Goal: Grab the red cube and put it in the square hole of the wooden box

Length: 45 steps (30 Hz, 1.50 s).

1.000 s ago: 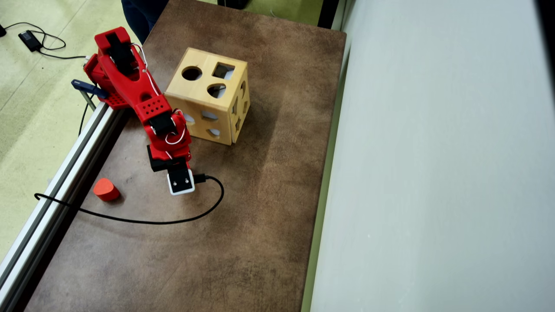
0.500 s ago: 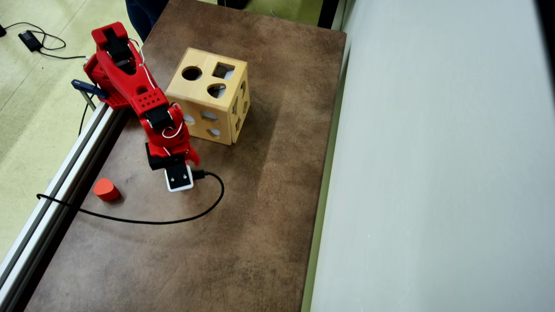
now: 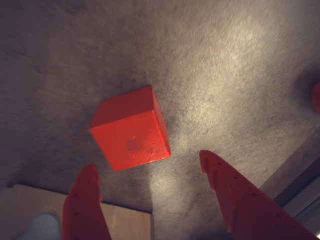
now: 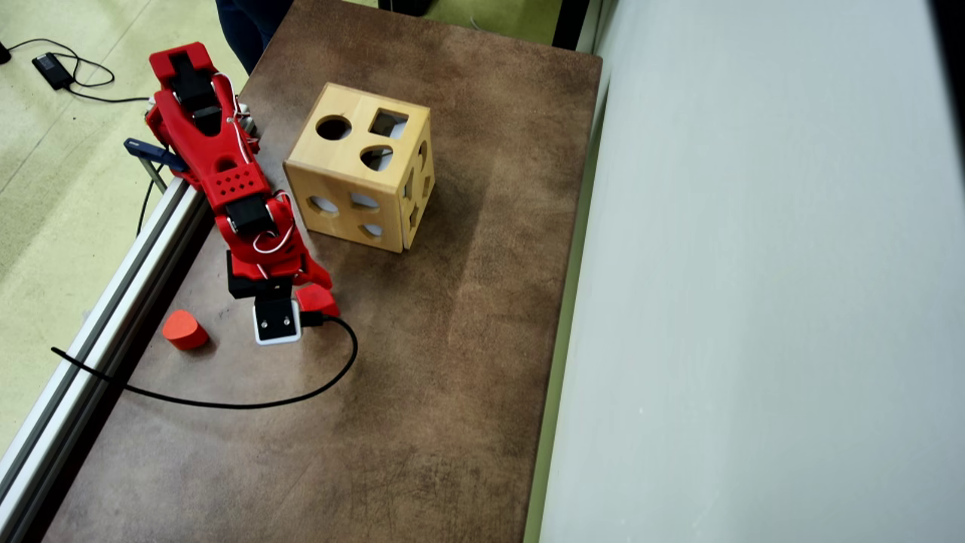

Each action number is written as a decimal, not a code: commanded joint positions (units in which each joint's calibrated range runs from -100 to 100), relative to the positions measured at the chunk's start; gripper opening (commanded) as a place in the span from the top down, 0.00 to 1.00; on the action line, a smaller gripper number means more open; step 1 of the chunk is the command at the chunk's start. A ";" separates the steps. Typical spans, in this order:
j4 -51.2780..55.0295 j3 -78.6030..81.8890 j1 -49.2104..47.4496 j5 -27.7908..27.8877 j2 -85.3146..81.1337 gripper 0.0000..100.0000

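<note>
In the wrist view the red cube [image 3: 131, 129] lies on the brown table, tilted, just ahead of my gripper [image 3: 148, 161]. The two red fingers [image 3: 85, 200] stand wide apart below the cube and do not touch it; the jaws are open and empty. In the overhead view my gripper [image 4: 300, 292] points down beside the wooden box [image 4: 360, 178], and a red corner that looks like the cube [image 4: 320, 300] shows beside the wrist camera. The box top has a square hole [image 4: 388, 123]. A corner of the box [image 3: 125, 225] shows at the lower left of the wrist view.
A second red piece [image 4: 185, 329] lies near the table's left edge in the overhead view and shows at the right edge of the wrist view [image 3: 316, 97]. A black cable [image 4: 249, 400] loops across the table. A metal rail [image 4: 113, 302] runs along that edge.
</note>
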 commanded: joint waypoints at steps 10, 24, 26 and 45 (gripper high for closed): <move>-6.56 -1.12 -3.20 0.20 5.87 0.69; -10.26 -1.21 -3.87 0.20 10.28 0.69; -11.55 -1.21 -3.87 0.20 10.62 0.69; -11.07 -0.40 -3.87 0.20 10.71 0.89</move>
